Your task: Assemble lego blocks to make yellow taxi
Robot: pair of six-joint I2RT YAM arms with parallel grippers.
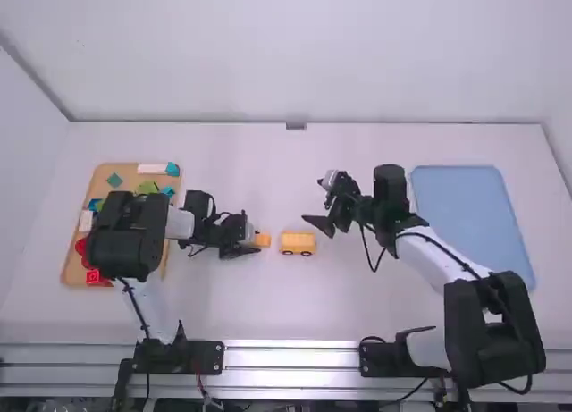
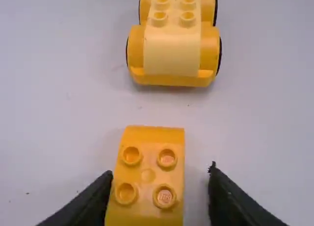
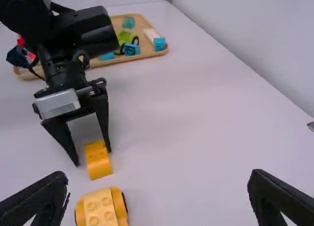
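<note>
Because the yellow block (image 3: 98, 160) lay on the table (image 1: 357, 305) with its four studs upward, its plain sides were left free for a grip. It was set between the middle of the table and the left edge, somewhat towards the near edge. It was straddled by the left gripper (image 2: 161, 173), whose fingers were parted: one was very near or against a side, though contact could not be confirmed, while a gap was seen at the other. No firm hold was shown — only a position from which a squeeze could be made without the studs being covered.

Just beside the block, on the side towards the table's right edge, the wheeled base (image 1: 298, 243) was stood upright on its wheels. The two were roughly lined up end to end, so that, it was judged, little turning would be needed once the block was lifted and pressed onto the base's studs. If the grip were closed unevenly, the block might be twisted.

The right gripper (image 3: 159, 174) was held above the table beyond the base, empty and spread wide — probably so that the base could be steadied. Spare pieces were kept in the wooden tray (image 3: 140, 25) by the left edge.
</note>
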